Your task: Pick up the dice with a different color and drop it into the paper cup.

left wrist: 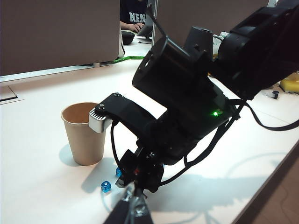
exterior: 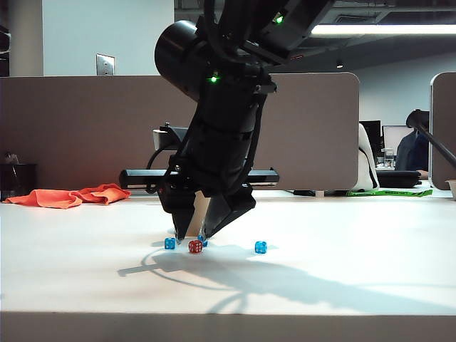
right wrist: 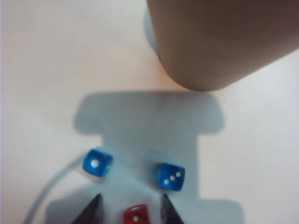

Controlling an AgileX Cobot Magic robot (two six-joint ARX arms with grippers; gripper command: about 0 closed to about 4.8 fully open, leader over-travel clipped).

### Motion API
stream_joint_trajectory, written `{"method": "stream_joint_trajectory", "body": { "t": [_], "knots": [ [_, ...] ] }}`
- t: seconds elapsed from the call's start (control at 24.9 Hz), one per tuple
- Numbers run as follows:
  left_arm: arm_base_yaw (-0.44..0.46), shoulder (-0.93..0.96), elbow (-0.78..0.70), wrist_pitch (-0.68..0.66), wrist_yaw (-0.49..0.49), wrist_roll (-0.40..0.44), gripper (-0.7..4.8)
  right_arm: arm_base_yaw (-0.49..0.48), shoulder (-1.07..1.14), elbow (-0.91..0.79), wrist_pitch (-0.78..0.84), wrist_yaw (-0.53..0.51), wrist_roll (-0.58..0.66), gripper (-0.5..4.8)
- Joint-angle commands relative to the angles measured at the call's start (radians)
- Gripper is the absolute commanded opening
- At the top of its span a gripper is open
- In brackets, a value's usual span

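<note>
The red die (right wrist: 136, 216) lies on the white table between the fingertips of my right gripper (right wrist: 131, 207). The gripper is open, with a gap on each side of the die. In the exterior view the right gripper (exterior: 190, 236) points down at the table, and the red die (exterior: 195, 246) sits just in front of its tips. Two blue dice (right wrist: 97, 163) (right wrist: 171, 176) lie just beyond the tips. The tan paper cup (left wrist: 85, 133) stands upright a short way behind them, and its wall (right wrist: 219, 42) fills the far side of the right wrist view. My left gripper (left wrist: 133, 207) hangs away from the dice, its fingers together.
A third blue die (exterior: 261, 247) lies to the right of the group. An orange cloth (exterior: 71, 196) lies at the back left. A grey partition (exterior: 85, 128) closes off the back of the table. The right arm (left wrist: 187, 107) fills most of the left wrist view.
</note>
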Motion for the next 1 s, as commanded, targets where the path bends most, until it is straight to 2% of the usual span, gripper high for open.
{"method": "stream_joint_trajectory", "body": {
  "t": [0.04, 0.6, 0.76, 0.96, 1.0],
  "knots": [
    [-0.001, 0.001, 0.006, 0.013, 0.007, 0.001, -0.06, 0.002, -0.001, 0.002, 0.013, 0.0, 0.001, 1.58],
    [-0.001, 0.001, 0.006, 0.013, 0.007, 0.001, -0.06, 0.002, 0.036, 0.002, 0.014, -0.019, 0.001, 1.55],
    [-0.001, 0.001, 0.006, 0.013, 0.007, 0.001, -0.06, 0.002, 0.036, 0.002, 0.008, -0.019, 0.001, 1.06],
    [-0.001, 0.001, 0.006, 0.013, 0.007, 0.001, -0.06, 0.002, 0.036, 0.002, -0.015, -0.018, 0.001, 0.98],
    [-0.001, 0.001, 0.006, 0.013, 0.007, 0.001, -0.06, 0.002, 0.036, 0.002, -0.022, -0.018, 0.001, 0.73]
  ]
}}
